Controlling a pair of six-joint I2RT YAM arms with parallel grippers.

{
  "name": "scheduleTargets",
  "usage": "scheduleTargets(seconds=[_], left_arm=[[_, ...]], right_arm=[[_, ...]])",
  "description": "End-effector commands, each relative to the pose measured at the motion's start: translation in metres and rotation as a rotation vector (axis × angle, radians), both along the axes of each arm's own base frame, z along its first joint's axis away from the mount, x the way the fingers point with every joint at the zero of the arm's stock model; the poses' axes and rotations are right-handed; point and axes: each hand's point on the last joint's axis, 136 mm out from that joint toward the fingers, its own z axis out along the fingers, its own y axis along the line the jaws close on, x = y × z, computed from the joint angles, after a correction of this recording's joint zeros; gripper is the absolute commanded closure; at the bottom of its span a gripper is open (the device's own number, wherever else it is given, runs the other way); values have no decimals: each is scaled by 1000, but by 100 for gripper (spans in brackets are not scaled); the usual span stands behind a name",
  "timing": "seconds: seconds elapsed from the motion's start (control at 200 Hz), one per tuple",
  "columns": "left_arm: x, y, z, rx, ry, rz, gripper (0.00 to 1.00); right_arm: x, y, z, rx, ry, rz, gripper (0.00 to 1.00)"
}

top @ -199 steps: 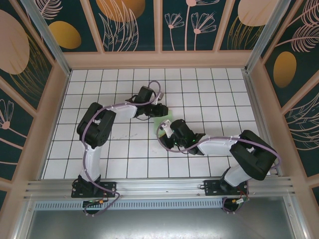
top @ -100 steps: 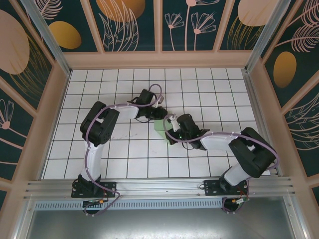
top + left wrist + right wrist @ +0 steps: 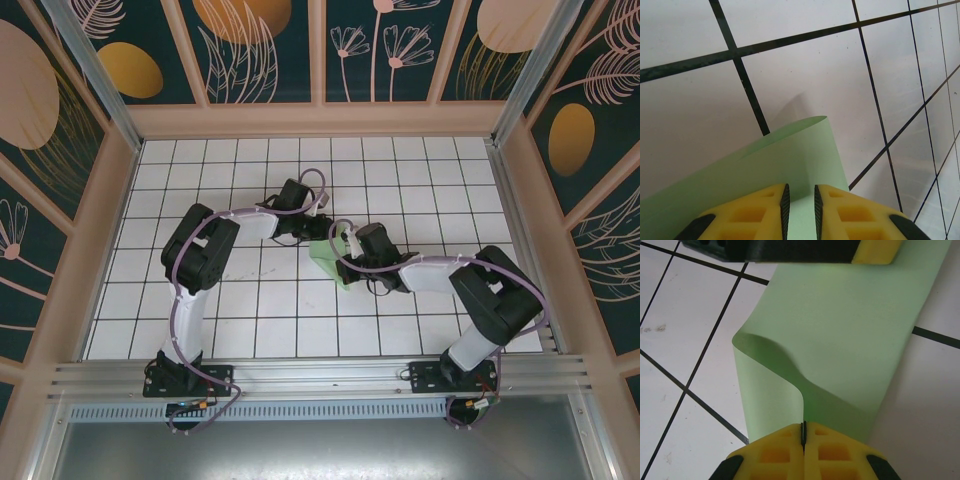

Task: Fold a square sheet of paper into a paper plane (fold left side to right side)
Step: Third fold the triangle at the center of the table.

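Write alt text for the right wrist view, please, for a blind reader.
The right pincer, shut tight, pinches a curled-over edge of the pale green square sheet of paper, lifting it above a white tiled table.

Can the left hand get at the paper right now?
Likely yes: the left hand sits right over the paper, fingers slightly apart, nothing between them. The right hand pinches another edge, clear of it.
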Motion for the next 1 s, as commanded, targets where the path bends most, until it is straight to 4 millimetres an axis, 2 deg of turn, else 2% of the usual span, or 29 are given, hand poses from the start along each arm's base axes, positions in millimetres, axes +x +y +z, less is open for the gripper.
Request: scheduleTargets(seconds=[0.0,0.996], left_arm=[[-15,6,-28,68,48,-9,76],[-15,6,-30,80,49,-9,76]], right_arm=[[9,-2,-1,-11,11,-36,100],[16,-8,-3,-24,20,-80,100]])
